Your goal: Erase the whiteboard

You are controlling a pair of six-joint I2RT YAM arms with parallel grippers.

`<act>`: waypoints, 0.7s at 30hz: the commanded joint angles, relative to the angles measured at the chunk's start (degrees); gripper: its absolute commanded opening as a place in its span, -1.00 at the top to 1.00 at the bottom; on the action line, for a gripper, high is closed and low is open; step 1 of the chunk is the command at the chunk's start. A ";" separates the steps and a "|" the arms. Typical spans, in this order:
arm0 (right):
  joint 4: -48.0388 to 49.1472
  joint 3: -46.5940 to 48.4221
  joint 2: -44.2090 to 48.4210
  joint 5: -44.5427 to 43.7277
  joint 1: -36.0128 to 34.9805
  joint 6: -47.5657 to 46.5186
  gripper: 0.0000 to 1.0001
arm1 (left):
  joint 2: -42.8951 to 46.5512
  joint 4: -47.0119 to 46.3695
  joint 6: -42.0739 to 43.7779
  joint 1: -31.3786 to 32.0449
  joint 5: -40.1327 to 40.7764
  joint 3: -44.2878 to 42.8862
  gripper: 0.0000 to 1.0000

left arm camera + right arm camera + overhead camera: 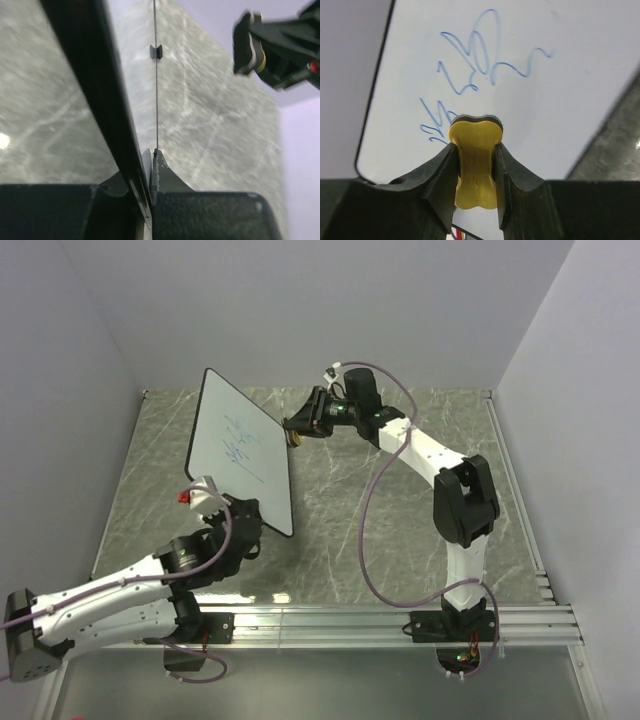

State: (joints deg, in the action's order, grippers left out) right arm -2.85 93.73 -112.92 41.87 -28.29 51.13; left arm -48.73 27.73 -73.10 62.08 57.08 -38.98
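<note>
The whiteboard [240, 445] is held tilted up off the table, its face with blue scribbles [240, 440] turned toward the right arm. My left gripper [247, 527] is shut on its near lower edge; in the left wrist view the fingers [165, 175] clamp the board's dark rim [95, 75] edge-on. My right gripper [297, 428] is shut on the yellow bone-shaped eraser [475, 137], by the board's right edge. In the right wrist view the eraser's dark felt end faces the board [545, 100], just below the scribbles [480, 65]. I cannot tell whether it touches.
The marble-pattern table [400, 500] is walled by grey panels at the back and both sides. An aluminium rail [380, 620] with the arm bases runs along the near edge. The right gripper and eraser [247, 42] show at the upper right of the left wrist view.
</note>
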 commanded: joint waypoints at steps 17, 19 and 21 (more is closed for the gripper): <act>-8.31 3.93 2.44 -3.71 -13.46 -7.10 1.00 | 5.15 -18.07 13.07 3.31 -57.17 22.20 0.99; -9.01 0.15 5.25 -5.91 -12.93 -8.68 1.00 | 4.35 -14.91 13.16 3.22 -53.66 21.32 0.99; -9.02 -5.80 9.45 -9.67 -11.44 -10.17 1.00 | 3.73 -10.60 12.28 3.13 -50.76 20.70 0.99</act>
State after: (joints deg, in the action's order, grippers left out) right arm -8.88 95.02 -108.47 40.45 -41.54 45.36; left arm -41.47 -3.77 -66.22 62.15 26.85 -18.46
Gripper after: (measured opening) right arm 0.378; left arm 0.092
